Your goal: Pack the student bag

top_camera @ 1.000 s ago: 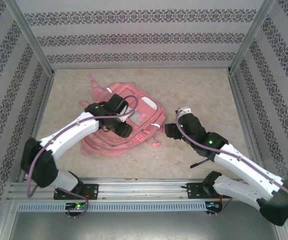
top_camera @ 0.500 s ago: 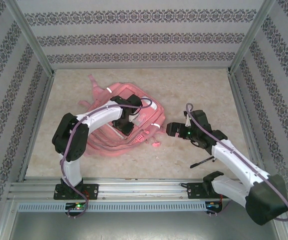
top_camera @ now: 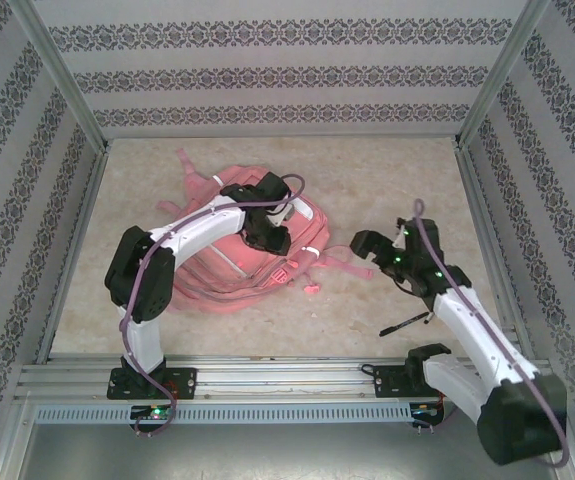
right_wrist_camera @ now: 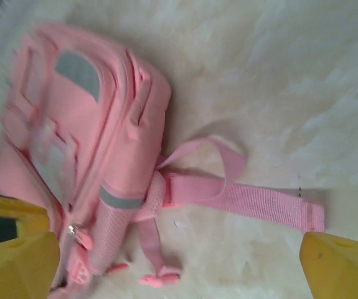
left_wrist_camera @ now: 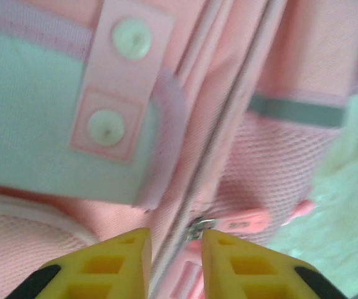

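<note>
Here, flat on the pale mottled table, left of centre: the student bag, pink, front up, straps reaching toward the far left and toward the right. Walled in on three sides by striped, patterned wallpaper, with metal posts at the corners and a rail along the near edge. Near the right arm, on the table, a thin dark stick. Over the bag's right half, the left pincer. Up close from its wrist, yellow fingers a narrow gap apart, the zip line running between them and a metal zip pull just above; pinched or not, cannot tell. Beside the bag's right end, the right pincer, spread wide and holding nothing. From its wrist, a grey reflective strip and a loose pink strap lying on the table.
</note>
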Controlling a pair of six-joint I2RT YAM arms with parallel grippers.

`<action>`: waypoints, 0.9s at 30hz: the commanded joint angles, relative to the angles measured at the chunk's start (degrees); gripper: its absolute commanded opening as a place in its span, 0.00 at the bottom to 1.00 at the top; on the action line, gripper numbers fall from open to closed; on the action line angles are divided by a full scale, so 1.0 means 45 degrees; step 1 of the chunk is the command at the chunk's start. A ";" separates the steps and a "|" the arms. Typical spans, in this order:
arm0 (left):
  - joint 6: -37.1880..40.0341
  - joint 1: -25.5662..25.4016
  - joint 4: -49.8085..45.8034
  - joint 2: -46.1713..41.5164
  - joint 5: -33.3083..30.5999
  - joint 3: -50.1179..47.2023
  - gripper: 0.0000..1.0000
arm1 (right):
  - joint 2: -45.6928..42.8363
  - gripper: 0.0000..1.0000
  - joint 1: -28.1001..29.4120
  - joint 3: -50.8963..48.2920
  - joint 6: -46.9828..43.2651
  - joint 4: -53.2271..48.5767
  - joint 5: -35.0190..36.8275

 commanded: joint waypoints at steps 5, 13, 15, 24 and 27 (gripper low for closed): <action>0.1282 0.0015 -0.1553 -0.2017 -0.3139 -0.0093 0.40 | 0.0731 0.98 0.0356 0.1076 -0.0901 -0.3332 0.0247; 0.1610 -0.1069 -0.1487 -0.2307 -0.3457 -0.2452 0.39 | -0.0097 0.95 0.0262 0.0375 0.1202 -0.6220 0.5219; 0.1075 -0.1396 -0.1142 -0.2015 -0.3893 -0.2584 0.40 | -0.0156 0.94 0.0204 0.0270 0.1543 -0.6490 0.5416; -0.0758 -0.1551 -0.0418 -0.0288 -0.5805 -0.1640 0.39 | -0.0557 0.86 0.0288 -0.0260 0.1968 -0.5343 0.4045; -0.1037 -0.1552 -0.0722 0.0314 -0.6598 -0.1067 0.14 | -0.0028 0.85 0.0561 0.0150 0.1291 -0.5253 0.3428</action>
